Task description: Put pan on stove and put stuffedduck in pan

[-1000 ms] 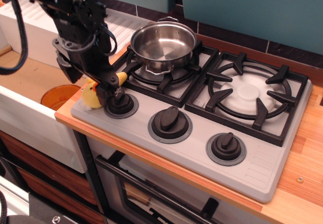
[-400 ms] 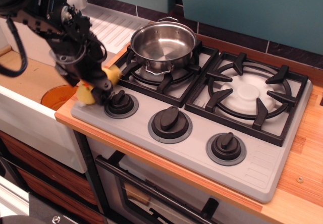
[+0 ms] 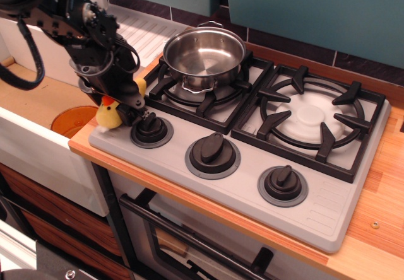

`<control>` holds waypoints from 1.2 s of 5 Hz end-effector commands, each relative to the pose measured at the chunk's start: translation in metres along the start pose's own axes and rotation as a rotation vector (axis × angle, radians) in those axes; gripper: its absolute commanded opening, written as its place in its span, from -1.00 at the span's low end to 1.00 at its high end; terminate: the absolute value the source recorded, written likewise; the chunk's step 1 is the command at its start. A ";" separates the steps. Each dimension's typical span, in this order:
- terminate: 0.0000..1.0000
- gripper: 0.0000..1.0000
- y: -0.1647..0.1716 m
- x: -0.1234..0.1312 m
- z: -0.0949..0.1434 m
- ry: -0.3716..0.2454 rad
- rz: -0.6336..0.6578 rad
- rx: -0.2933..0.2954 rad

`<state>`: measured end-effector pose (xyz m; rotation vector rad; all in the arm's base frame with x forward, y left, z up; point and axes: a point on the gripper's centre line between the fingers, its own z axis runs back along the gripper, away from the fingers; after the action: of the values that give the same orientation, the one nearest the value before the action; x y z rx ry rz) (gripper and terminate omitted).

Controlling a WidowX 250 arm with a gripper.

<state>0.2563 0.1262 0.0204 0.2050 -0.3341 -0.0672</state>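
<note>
One small bright yellow plush duck with an orange-red beak, the stuffedduck, sits at the front left corner of the light grey two-burner stove, just left of the leftmost black round knob and near the counter's edge. Compared with a second ago it stands a little more upright, with the red beak now showing on top, and it has shifted only slightly against that knob. The black gripper has risen a little and swung back over the duck; its fingers sit right on and beside the toy's upper right side, and a second bit of yellow shows higher up by the fingers, toward the grate. Whether the jaws are actually closed on the plush or merely pressed against it I cannot tell, since the dark housing hides the gap. Behind and to the right of the knob, the small round shiny stainless-steel pan with thin loop handles already rests on the black grate of the left burner, empty, so the first half of the task looks done. To the left of the knob, below the counter, an orange round lid or dish lies in the sink area. My judgement is that the grasp is not yet secure, and the duck has to be lifted clear of the knob and carried back-right into the pan.
</note>
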 end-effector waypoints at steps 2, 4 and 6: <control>-1.00 -1.00 -0.004 -0.003 -0.006 0.074 -0.015 0.006; -1.00 -1.00 0.012 0.014 0.038 0.191 -0.036 0.045; -1.00 -1.00 0.033 0.048 0.120 0.259 -0.058 0.091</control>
<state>0.2571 0.1322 0.1395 0.2822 -0.0171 -0.0870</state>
